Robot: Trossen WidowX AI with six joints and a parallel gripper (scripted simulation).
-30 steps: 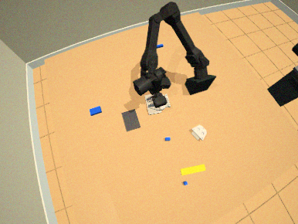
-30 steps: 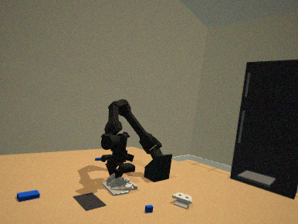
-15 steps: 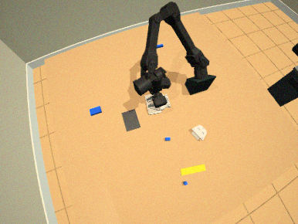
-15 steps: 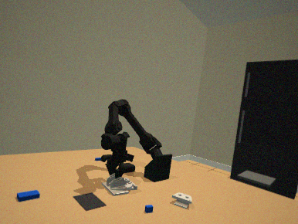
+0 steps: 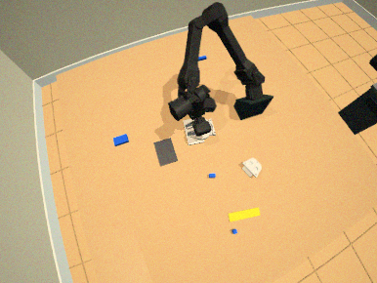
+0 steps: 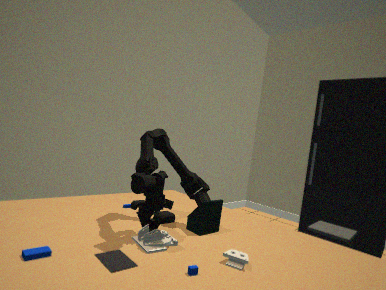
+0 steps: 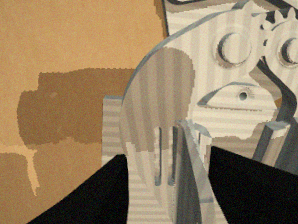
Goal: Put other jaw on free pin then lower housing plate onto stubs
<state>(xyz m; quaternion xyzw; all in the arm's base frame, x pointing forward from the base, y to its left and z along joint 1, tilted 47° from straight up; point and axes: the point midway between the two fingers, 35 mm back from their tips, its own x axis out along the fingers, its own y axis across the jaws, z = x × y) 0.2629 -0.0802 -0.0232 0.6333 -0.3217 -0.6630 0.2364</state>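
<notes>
The white base (image 5: 191,141) (image 6: 156,249) lies on the table under my gripper (image 5: 201,130) (image 6: 151,229) (image 7: 168,159). My gripper is shut on a white jaw (image 7: 150,105), with the jaw's upright fin (image 7: 187,167) between the black fingers. In the wrist view a round pin (image 7: 234,49) shows inside this jaw's hole. The other jaw (image 7: 274,48) is around the second pin (image 7: 291,52) at the right edge. The teeth face each other close together; full meshing and seating depth cannot be told. The white housing plate (image 5: 252,166) (image 6: 236,256), with two holes, lies apart from the base.
A dark grey mat (image 5: 165,152) (image 6: 116,261) lies beside the base. Blue blocks (image 5: 121,141) (image 5: 212,176) (image 5: 234,231) (image 6: 36,253) (image 6: 193,270), a yellow strip (image 5: 244,215) and another blue piece (image 5: 202,58) behind the arm lie around. A black cabinet (image 6: 345,165) stands at the right.
</notes>
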